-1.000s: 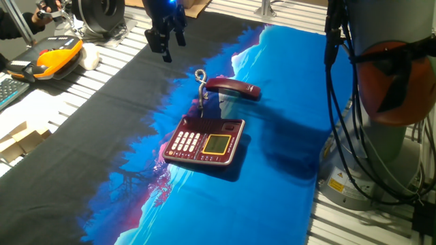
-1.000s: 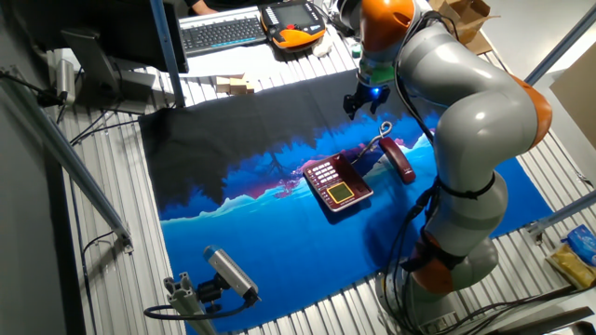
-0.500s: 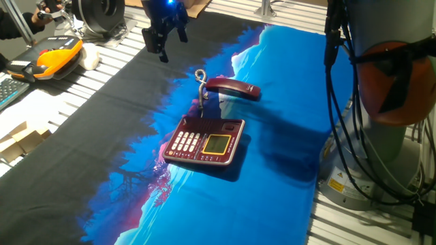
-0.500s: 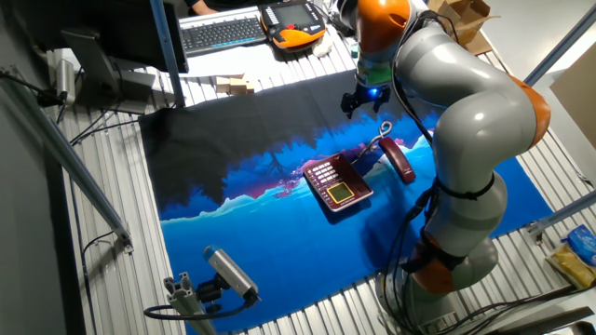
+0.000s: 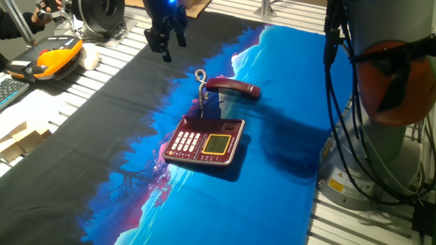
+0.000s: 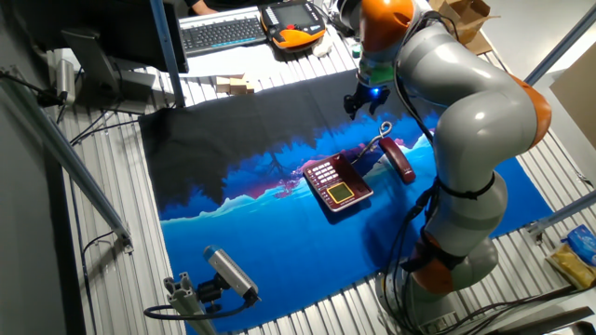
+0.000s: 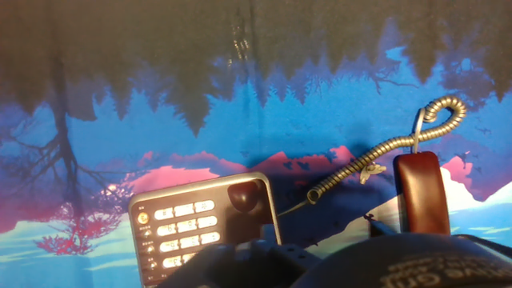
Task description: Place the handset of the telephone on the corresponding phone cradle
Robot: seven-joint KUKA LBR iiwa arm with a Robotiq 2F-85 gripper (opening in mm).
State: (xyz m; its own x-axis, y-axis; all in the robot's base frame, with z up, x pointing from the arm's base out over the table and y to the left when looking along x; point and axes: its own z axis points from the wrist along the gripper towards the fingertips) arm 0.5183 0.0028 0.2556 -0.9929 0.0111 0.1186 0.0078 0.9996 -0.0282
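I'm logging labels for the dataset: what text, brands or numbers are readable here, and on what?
None can be read.
Telephone: keypad buttons and yellow-green display, markings too small.
Telephone in the hand view: button marks blurred.
Sticker on the robot base: print too small.
Dark curved part at the bottom of the hand view: lettering cut off and blurred.

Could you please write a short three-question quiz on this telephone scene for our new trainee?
1. True or false: the handset rests in the phone cradle.
2. The gripper is: A) clamped on the handset, B) above the cloth, apart from the handset, C) pressing the keypad.
3. What joins the handset to the telephone?

Key: 1 false, it lies on the cloth beside the base. 2 B. 3 the curly cord.
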